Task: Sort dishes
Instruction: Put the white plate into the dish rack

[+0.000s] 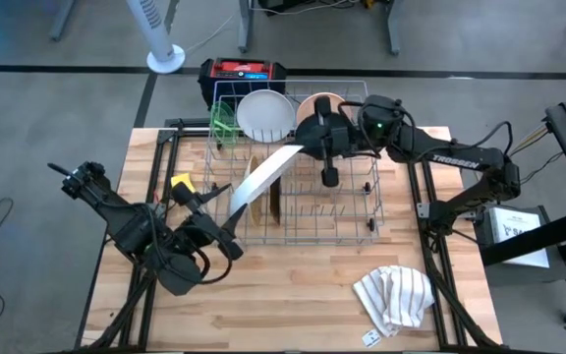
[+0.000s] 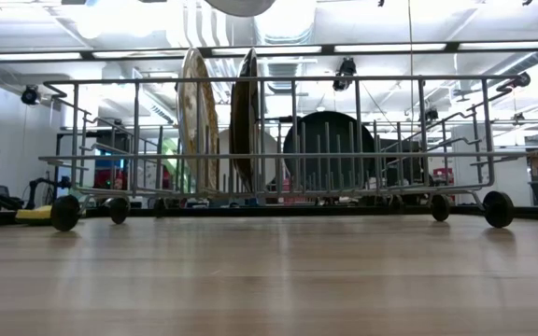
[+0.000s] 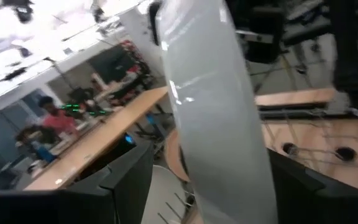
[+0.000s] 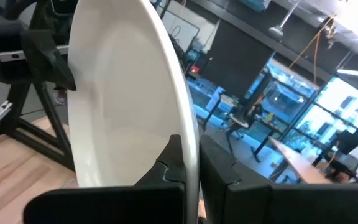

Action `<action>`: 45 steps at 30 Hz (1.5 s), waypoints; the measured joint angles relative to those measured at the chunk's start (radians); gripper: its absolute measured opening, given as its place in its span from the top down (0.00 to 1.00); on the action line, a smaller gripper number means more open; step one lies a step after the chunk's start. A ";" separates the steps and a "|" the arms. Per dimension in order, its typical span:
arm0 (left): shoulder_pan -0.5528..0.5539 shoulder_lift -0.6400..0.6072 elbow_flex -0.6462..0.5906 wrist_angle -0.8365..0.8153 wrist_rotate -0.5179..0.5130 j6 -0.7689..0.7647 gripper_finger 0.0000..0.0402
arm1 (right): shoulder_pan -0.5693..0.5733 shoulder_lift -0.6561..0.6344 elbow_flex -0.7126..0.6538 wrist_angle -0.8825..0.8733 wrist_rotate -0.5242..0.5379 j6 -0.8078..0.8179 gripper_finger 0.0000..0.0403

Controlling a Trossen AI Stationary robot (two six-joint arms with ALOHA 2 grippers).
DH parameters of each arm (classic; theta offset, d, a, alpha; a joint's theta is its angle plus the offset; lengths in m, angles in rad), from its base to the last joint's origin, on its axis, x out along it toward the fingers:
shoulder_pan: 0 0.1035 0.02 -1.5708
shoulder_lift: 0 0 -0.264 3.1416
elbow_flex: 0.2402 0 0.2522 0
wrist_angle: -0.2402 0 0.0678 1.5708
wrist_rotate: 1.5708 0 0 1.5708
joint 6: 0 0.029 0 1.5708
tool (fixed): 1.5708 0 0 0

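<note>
A large white plate (image 1: 266,177) hangs on edge above the wire dish rack (image 1: 362,221). My right gripper (image 1: 308,147) is shut on the plate's far rim. My left gripper (image 1: 232,221) is open at the plate's near rim (image 3: 210,124), one finger on each side of it. A speckled tan plate (image 2: 197,121) and a brown plate (image 2: 246,121) stand on edge in the rack's tines. A black plate (image 2: 330,149) stands farther back. A white bowl (image 1: 265,113), a peach bowl (image 1: 317,103) and a lime-green dish (image 1: 224,123) lean in the far row. My right gripper pinches the plate's rim (image 4: 188,155) between its two fingers, one on each face. The fingers come level from the table's far right. The plate stands on edge, lifted clear above the rack. My left gripper: its finger (image 3: 291,186) lies close beside the plate's face; I cannot tell whether it touches.
A yellow sponge (image 1: 182,183) lies left of the rack. A crumpled striped cloth (image 1: 394,298) lies at the near right of the table. A black and red box (image 1: 244,74) sits behind the rack. Bare wood lies along the near edge (image 1: 283,305).
</note>
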 joint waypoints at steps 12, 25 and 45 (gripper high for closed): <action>-0.038 -0.016 0.000 -0.022 0.040 0.001 0.41 | -0.020 -0.063 0.000 -0.080 0.025 -0.039 0.99; -0.121 -0.035 0.000 -0.036 0.055 0.000 0.41 | -0.093 -0.213 0.000 -0.409 -0.029 -0.368 1.00; -0.197 -0.097 0.000 -0.054 0.054 -0.002 0.41 | -0.112 -0.169 0.001 -0.696 -0.119 -1.141 1.00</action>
